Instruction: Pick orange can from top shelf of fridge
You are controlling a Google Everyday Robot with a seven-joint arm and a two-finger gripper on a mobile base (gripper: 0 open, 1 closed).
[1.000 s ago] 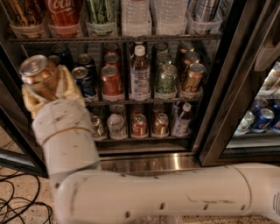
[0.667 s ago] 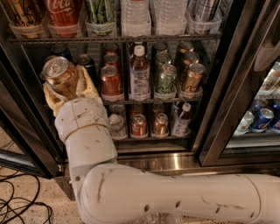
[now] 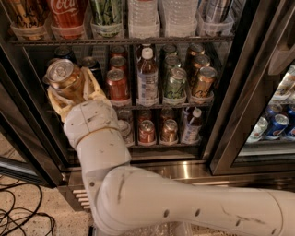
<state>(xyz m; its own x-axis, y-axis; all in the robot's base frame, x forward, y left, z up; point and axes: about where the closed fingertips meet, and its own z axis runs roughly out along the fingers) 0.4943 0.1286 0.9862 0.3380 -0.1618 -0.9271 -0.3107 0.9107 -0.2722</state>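
Shifted toward 3 o'clock: gripper with orange can clamped

Since one second ago the gripper, its load and the arm behind it have travelled toward 3 o'clock across the view; over the last part of that interval the position is nearly unchanged; the shelved stock has not moved. Pale fingers are closed on the orange can from both sides; the can is tilted, silver top and pull tab facing the camera, at 10 o'clock of the view; it is off the rack, held in front of the left end of the middle shelf. At 3 o'clock of the gripper, a dark blue can stands just beside the fingers; next come a column of orange-red cans, a clear bottle, green cans and gold cans. At 12 o'clock, the upper rack carries a Coca-Cola can. The wrist descends toward 6 o'clock into the white arm, which leaves the view at 4 o'clock, crossing the steel base of the fridge; black cables lie on the floor at 8 o'clock.
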